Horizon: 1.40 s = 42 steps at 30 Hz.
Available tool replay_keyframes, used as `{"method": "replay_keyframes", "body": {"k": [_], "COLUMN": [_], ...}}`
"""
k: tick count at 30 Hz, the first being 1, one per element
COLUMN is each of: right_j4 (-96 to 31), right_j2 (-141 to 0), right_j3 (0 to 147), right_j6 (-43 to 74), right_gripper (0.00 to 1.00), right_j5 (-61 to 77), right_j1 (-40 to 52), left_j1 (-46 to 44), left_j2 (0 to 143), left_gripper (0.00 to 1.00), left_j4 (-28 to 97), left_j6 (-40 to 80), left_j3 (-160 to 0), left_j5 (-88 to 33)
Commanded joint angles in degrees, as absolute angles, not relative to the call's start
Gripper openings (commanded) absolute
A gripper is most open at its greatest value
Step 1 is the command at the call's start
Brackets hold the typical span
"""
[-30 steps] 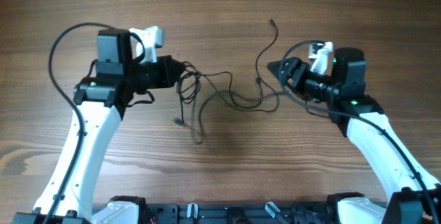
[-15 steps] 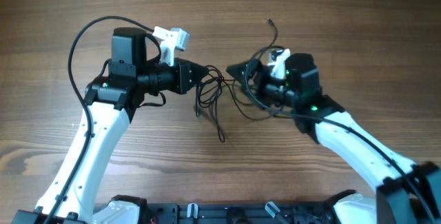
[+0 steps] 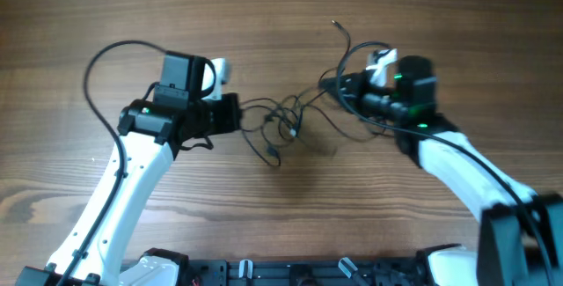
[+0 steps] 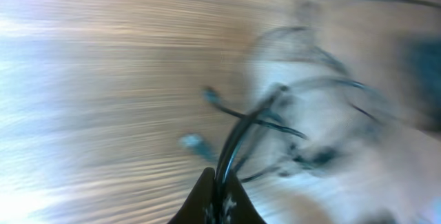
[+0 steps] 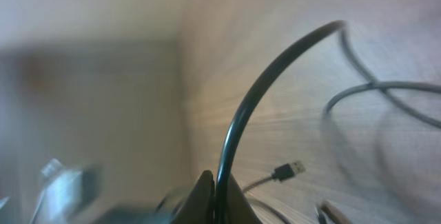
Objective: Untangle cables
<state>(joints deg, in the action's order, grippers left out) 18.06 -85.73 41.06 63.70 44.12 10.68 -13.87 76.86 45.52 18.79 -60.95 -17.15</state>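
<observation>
the cables (image 3: 281, 126) sit in a knotted clump mid-bench (image 3: 132, 13), between the arms. the left gripper (image 3: 234, 115) and right gripper (image 3: 336, 85) are each clamped on a strand. no cord looks freed yet, so i'd say nearly everything remains.

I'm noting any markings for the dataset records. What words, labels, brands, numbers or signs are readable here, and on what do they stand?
None: no text can be read in any view.
cables: thin black cords, no print visible.
plug: too small and blurred to tell whether it bears a mark.
wooden table: bare grain, no label.
Left wrist view: motion-blurred, nothing legible.
</observation>
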Motion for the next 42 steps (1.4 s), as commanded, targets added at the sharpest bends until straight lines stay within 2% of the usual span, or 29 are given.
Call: {"method": "replay_keyframes", "body": {"k": [1, 6, 12, 13, 14, 15, 16, 17, 18, 19, 21, 23, 24, 26, 27, 28, 30, 34, 37, 39, 42], "right_j4": [19.1, 15.3, 7.2, 4.0, 1.4, -0.1, -1.9, -3.8, -5.1, -6.8, -8.9, -9.4, -10.3, -11.9, -12.7, -13.5, -15.3, -15.7, -17.4, -18.1, -18.2], "right_j2": [-77.1, -72.4, -71.6, -71.2, -71.0, -70.9, -70.9, -70.9, -70.9, -70.9, -70.9, -70.9, -70.9, -70.9, -70.9, -70.9, -70.9, -70.9, -70.9, -70.9, -70.9], "right_j3": [41.3, 41.3, 41.3, 41.3, 41.3, 41.3, 41.3, 41.3, 41.3, 41.3, 41.3, 41.3, 41.3, 41.3, 41.3, 41.3, 41.3, 41.3, 41.3, 41.3, 41.3], "right_j6": [48.9, 44.7, 38.7, 36.6, 34.3, 32.7, 30.3, 28.2, 27.3, 26.6, 25.5, 25.4, 25.4, 25.0, 24.3, 23.6, 23.5, 23.5, 23.5, 23.5, 23.6], "right_gripper": [0.04, 0.05, 0.05, 0.05, 0.05, 0.09, 0.22, 0.51, 0.88, 1.00, 1.00, 1.00, 1.00, 1.00, 1.00, 1.00, 1.00, 1.00, 1.00, 1.00, 1.00], "right_j5": [57.7, 57.3, 53.1, 50.0, 48.0, 47.3, 46.9, 46.8, 46.4, 46.2, 45.8, 45.9, 45.9, 45.9, 45.9, 45.7, 44.6, 44.6, 44.6, 44.6, 44.6], "right_j1": [5.2, -0.3, -9.1, -10.8, -11.7, -11.8, -11.7, -11.7, -11.6, -11.6, -11.6, -11.4, -11.4, -11.4, -11.4, -11.4, -11.4, -11.4, -11.4, -11.4, -11.4], "left_j1": [-10.8, -5.0, 6.4, 7.9, 9.1, 9.5, 9.5, 8.6, 7.6, 6.1, -0.1, -4.1, -6.3, -8.4, -9.2, -10.0, -12.5, -17.2, -20.6, -21.9, -22.0], "left_j2": [76.6, 78.7, 78.0, 77.6, 77.2, 77.1, 77.1, 77.3, 77.3, 77.4, 77.4, 77.4, 77.4, 77.7, 78.1, 78.5, 80.4, 87.8, 95.7, 99.9, 103.5], "left_gripper": [0.04, 0.04, 0.04, 0.04, 0.04, 0.04, 0.08, 0.17, 0.25, 0.30, 0.34, 0.35, 0.37, 0.49, 0.63, 0.68, 0.67, 0.57, 0.54, 0.46, 0.45], "left_j4": [45.9, 46.1, 45.4, 44.8, 42.9, 41.4, 39.4, 36.8, 35.8, 34.8, 34.4, 33.9, 33.8, 34.3, 34.7, 34.7, 34.7, 32.7, 31.2, 28.3, 24.9], "left_j6": [31.3, 34.7, 36.2, 34.8, 29.4, 26.4, 22.6, 17.0, 14.8, 12.6, 5.4, 3.2, 7.2, 22.9, 29.6, 33.2, 41.2, 52.4, 62.8, 64.2, 65.4], "left_j3": [-60.9, -60.9, -61.0, -61.0, -61.0, -61.0, -61.0, -61.0, -61.0, -61.0, -61.0, -61.0, -61.0, -61.0, -61.0, -61.0, -61.0, -61.0, -61.0, -61.0, -61.0], "left_j5": [2.9, 3.2, 2.3, -0.5, -9.8, -16.7, -26.5, -39.4, -44.9, -50.2, -55.9, -52.9, -43.0, -24.5, -19.8, -18.7, -18.5, -17.5, -17.5, -17.5, -15.4]}}
